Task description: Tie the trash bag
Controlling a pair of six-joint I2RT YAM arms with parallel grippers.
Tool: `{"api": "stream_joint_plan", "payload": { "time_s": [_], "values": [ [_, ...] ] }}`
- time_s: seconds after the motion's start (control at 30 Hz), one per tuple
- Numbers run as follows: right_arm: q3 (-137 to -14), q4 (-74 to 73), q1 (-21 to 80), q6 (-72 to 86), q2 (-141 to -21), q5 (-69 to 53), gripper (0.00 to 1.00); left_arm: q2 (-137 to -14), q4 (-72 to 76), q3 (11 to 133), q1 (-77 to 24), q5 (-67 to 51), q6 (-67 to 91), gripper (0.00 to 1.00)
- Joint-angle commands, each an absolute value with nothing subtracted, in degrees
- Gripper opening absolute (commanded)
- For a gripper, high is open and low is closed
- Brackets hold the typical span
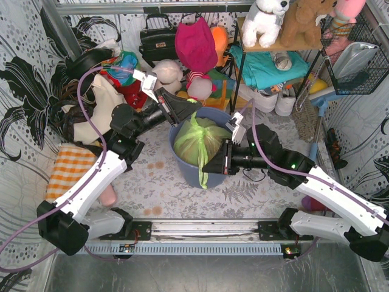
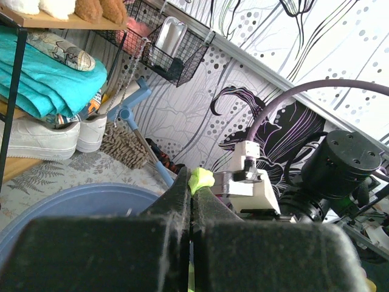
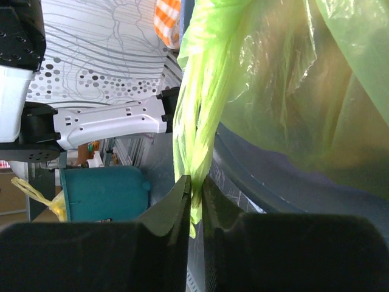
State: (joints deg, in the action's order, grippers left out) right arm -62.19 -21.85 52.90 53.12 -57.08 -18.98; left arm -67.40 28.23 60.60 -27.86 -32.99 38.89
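Trash bag [image 1: 200, 141]: lime-green, seated in blue-grey round bin [image 1: 182, 165] at mid-table [image 1: 152, 185]. Left pincer [image 2: 192, 185]: pressed together on one green handle tip [image 2: 201, 179] above the bin's far rim. Right pincer [image 3: 194, 185]: pinching the hanging handle strip [image 3: 193, 128] at the bin's near side.

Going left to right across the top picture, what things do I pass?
Orange-and-white checked cloth → thin lime-green plastic trash bag, sitting in the round blue-grey bin → tan shaggy mop head.
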Motion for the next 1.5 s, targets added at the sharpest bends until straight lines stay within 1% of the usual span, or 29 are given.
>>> {"api": "stream_joint_plan", "payload": {
  "time_s": [0.0, 0.07, 0.17, 0.23, 0.3, 0.43, 0.63, 0.7, 0.8, 0.83, 1.0, 1.13, 1.2, 1.3, 1.47],
  "values": [
    [-61.3, -21.0, 53.2, 53.6, -57.0, -21.4, 0.12, -65.6, 29.5, 60.2, -27.7, -32.6, 37.7, 0.0],
    [-60.7, -20.1, 53.2, 53.2, -56.8, -21.6, 0.11, -65.5, 29.5, 60.1, -27.8, -32.5, 37.6, 0.0],
    [-58.5, -15.9, 53.2, 53.6, -54.7, -22.7, 0.04, -65.5, 29.6, 60.1, -27.7, -32.5, 37.6, 0.0],
    [-56.7, -10.4, 53.2, 54.2, -53.4, -23.4, 0.0, -65.6, 29.5, 60.3, -27.7, -32.5, 37.6, 0.0],
    [-54.3, -5.3, 53.2, 55.2, -52.0, -24.4, 0.0, -65.7, 29.5, 60.4, -27.8, -32.5, 37.6, 0.0],
    [-50.3, 5.1, 53.2, 57.2, -51.2, -26.2, 0.03, -66.1, 29.5, 60.7, -27.7, -32.5, 37.6, 0.0],
    [-46.9, 18.4, 53.2, 56.9, -51.6, -27.3, 0.03, -66.6, 29.5, 61.3, -27.7, -32.7, 37.8, 0.0],
    [-46.0, 22.4, 53.2, 56.7, -52.1, -27.9, 0.05, -66.8, 29.3, 61.7, -27.7, -32.7, 37.7, 0.0],
    [-44.8, 29.0, 53.2, 56.8, -53.7, -28.9, 0.15, -66.8, 28.6, 62.3, -27.7, -33.0, 37.7, 0.0],
    [-44.3, 31.1, 53.2, 57.1, -54.2, -29.2, 0.17, -66.8, 28.4, 62.5, -27.8, -33.0, 37.6, 0.0],
    [-41.0, 44.1, 53.2, 58.8, -57.1, -30.4, 0.2, -66.6, 27.8, 62.8, -27.7, -32.9, 37.3, 0.0],
    [-38.5, 51.0, 53.2, 59.9, -58.7, -29.4, 0.22, -66.5, 27.6, 62.9, -27.8, -33.0, 37.4, 0.0],
    [-37.3, 54.1, 53.2, 60.2, -59.2, -28.5, 0.31, -66.3, 27.4, 62.9, -27.8, -32.9, 37.3, 0.0],
    [-35.8, 58.1, 53.2, 60.8, -60.0, -27.0, 0.33, -66.3, 27.3, 63.0, -27.8, -32.9, 37.2, 0.0],
    [-33.8, 64.0, 53.2, 61.1, -60.5, -25.0, 0.33, -66.1, 26.9, 62.9, -27.8, -32.8, 37.1, 0.0]
  ]
}}
